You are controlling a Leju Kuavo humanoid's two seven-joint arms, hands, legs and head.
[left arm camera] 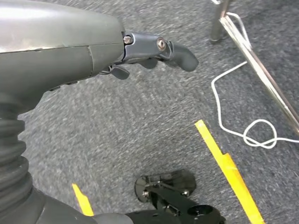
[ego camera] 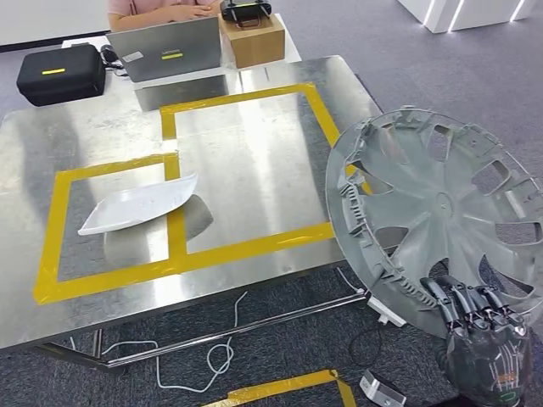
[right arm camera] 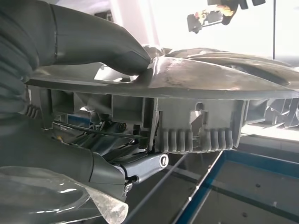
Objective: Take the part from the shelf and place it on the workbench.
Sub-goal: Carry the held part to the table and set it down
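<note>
Half done, by my read: right hand (ego camera: pixel 486 339) grips the grey wheel cover (ego camera: pixel 442 203) at its near rim, thumb on one face and fingers on the other, held tilted just off the surface's right edge. Left hand (left arm camera: pixel 155 51) hangs over the floor, fingers loosely curled, holding nothing. Placing remains. Farther left, the surface (ego camera: pixel 256 170) carries yellow tape boxes (ego camera: pixel 249 246) and a white part (ego camera: pixel 137 203).

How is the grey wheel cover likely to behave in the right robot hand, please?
The wheel cover looks like thin moulded plastic, so probably light yet slightly flexible. The right robot hand grips only its rim, so it may sag or swing. Its broad, flat shape should rest stably.
</note>
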